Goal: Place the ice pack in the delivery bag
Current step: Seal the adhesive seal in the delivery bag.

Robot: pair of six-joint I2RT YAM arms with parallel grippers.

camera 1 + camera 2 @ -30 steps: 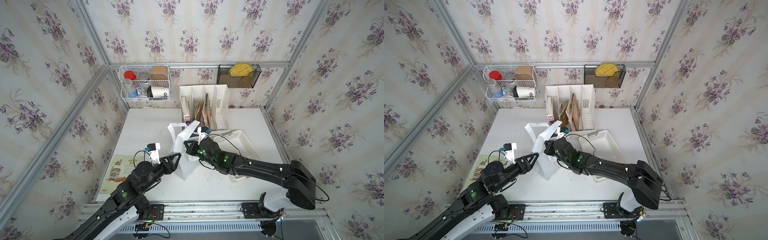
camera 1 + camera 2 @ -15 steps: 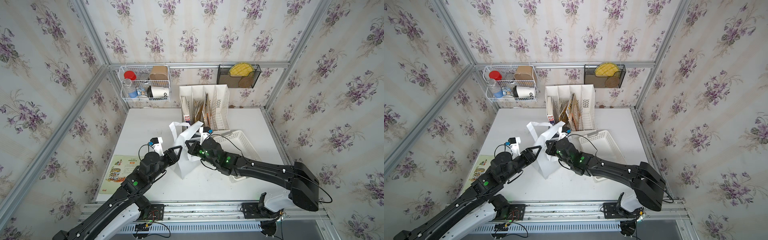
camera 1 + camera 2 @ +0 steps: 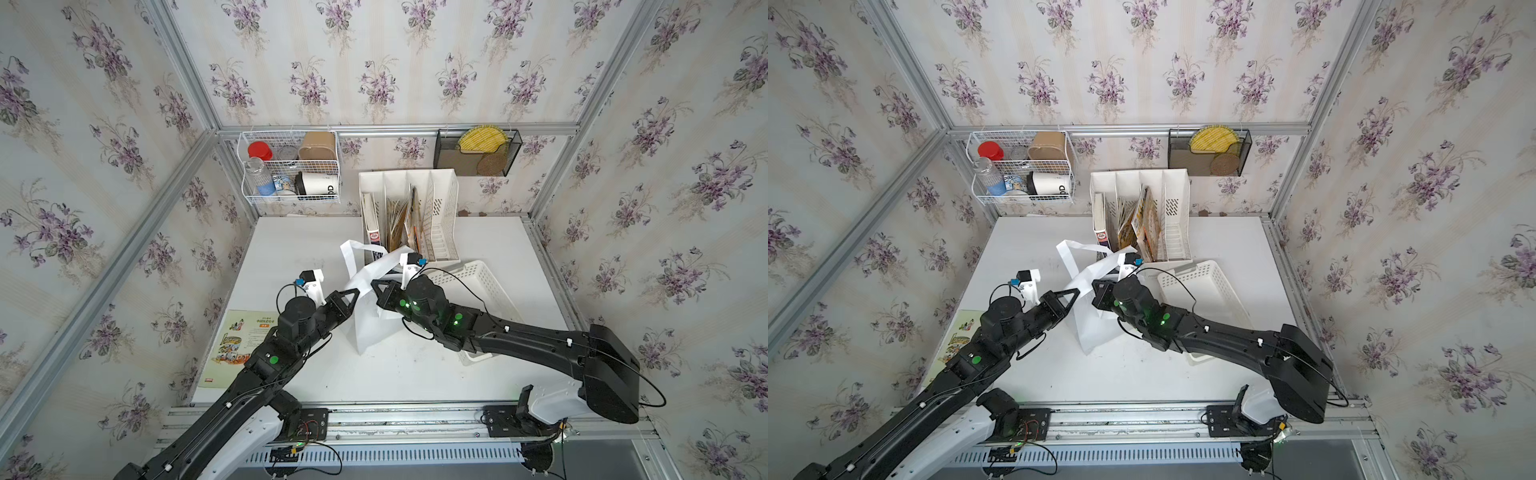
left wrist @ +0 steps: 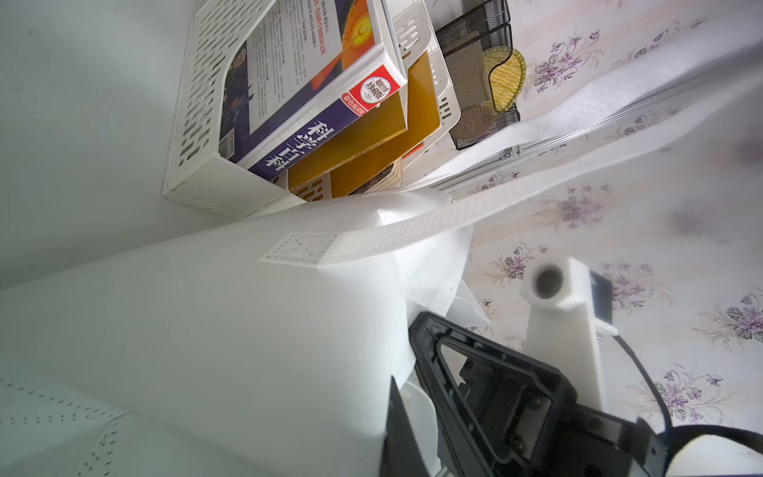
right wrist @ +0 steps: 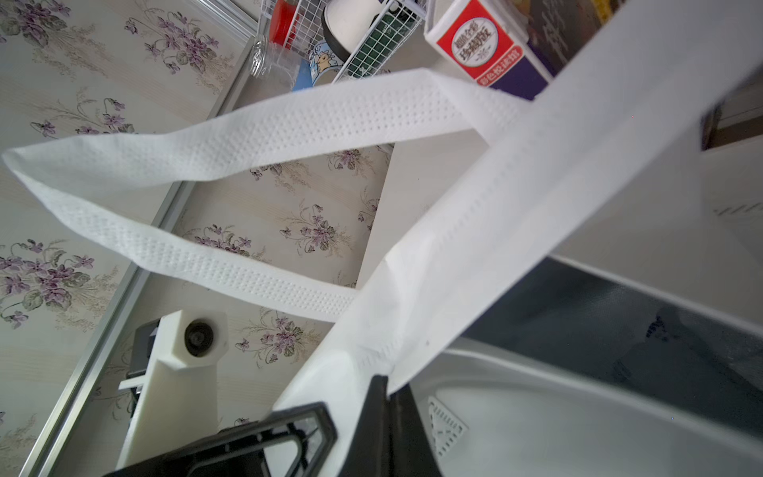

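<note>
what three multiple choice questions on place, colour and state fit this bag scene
1. The delivery bag stands: A in a drawer; B on the table; C on the floor.
2. Its handles are: A white; B red; C green.
3. The right pincer is: A wide open; B shut on the bag's rim; C holding a spoon.
Key: B, its base rests on the tabletop; A, both straps show white; B, the fabric is clamped in it.

Lighting: bright, even, diffuse.
Top views bow at the edges; my wrist views blur the near delivery bag (image 4: 206,330), its white glaring.
</note>
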